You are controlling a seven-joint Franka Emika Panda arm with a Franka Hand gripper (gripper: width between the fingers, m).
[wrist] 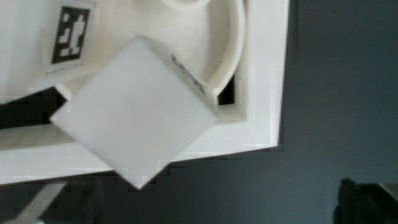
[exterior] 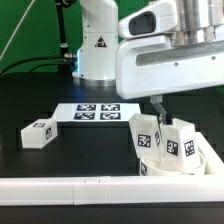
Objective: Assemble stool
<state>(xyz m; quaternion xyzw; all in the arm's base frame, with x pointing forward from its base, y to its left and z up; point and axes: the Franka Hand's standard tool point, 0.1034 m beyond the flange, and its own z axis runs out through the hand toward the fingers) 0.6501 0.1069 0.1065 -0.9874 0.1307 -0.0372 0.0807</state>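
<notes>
gripper [exterior: 158,104] wide open, empty; above upright leg blocks [exterior: 148,135] at seat [exterior: 208,158]; lone leg block [exterior: 37,133] lies well apart

No words or numbers can be read. A small black triangle sign [exterior: 100,43] is seen on the white robot base [exterior: 92,60]. Black-and-white square tags are printed on the marker board [exterior: 97,113]. Two tags are shown on the lying leg [exterior: 38,133]. More are shown on two upright legs [exterior: 148,135] at the exterior view's right. In the wrist view, a tag [wrist: 73,35] is seen on a white part.
</notes>
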